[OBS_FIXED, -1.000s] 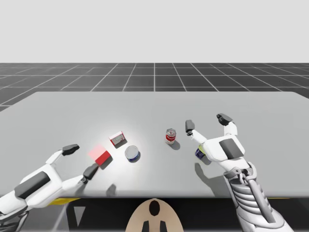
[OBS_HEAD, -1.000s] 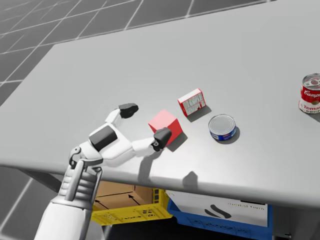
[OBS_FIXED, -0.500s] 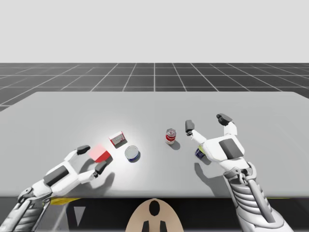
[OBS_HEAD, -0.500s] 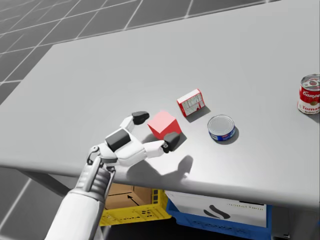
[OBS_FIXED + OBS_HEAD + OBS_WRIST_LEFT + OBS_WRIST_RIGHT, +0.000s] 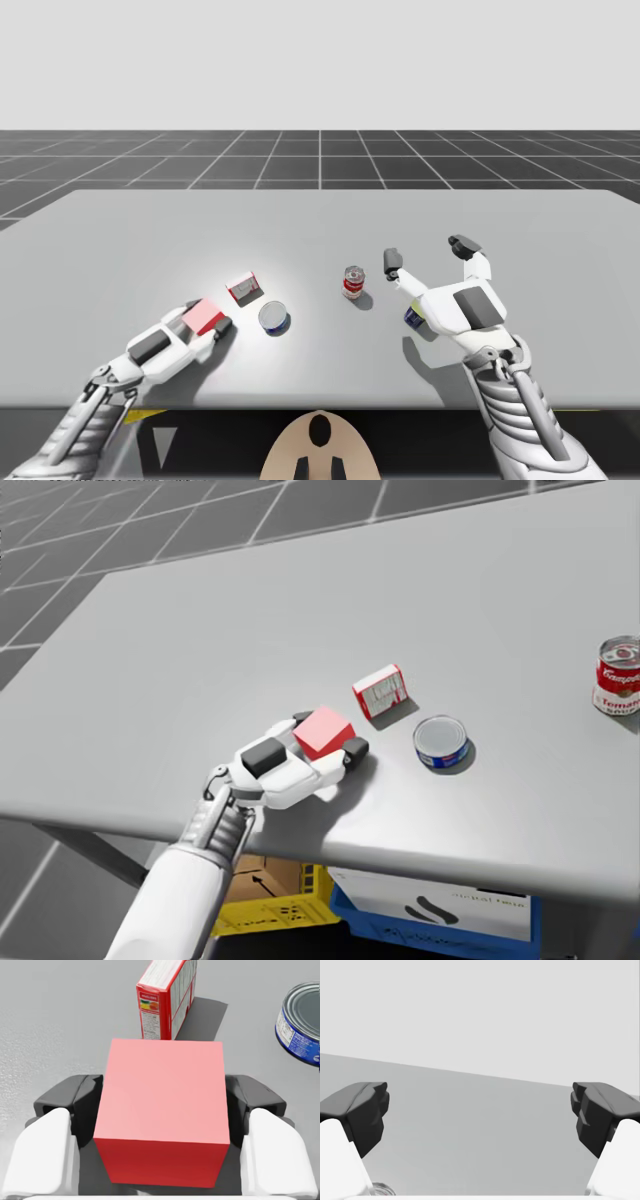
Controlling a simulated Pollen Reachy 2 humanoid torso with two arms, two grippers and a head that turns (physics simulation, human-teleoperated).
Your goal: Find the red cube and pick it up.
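Note:
The red cube (image 5: 204, 317) (image 5: 323, 730) rests on the grey table (image 5: 320, 220) near its front left. My left gripper (image 5: 208, 316) (image 5: 330, 733) (image 5: 162, 1105) lies low around it and is shut on it. In the left wrist view the cube (image 5: 162, 1120) sits between both dark pads (image 5: 75, 1102), which press its two sides. My right gripper (image 5: 428, 252) (image 5: 480, 1110) hovers open above the table's right half, with nothing between its fingers.
A small red-and-white box (image 5: 243, 288) (image 5: 381, 689) (image 5: 165, 997) lies just beyond the cube. A flat blue can (image 5: 274, 318) (image 5: 441, 741) (image 5: 300, 1025) sits beside it. A red-and-white can (image 5: 353, 282) (image 5: 619, 675) stands mid-table. Yellow (image 5: 270, 905) and blue (image 5: 430, 910) crates sit under the table.
My left gripper slid forward around the red cube and its fingers came in from wide apart onto the cube's sides. The right arm has not moved.

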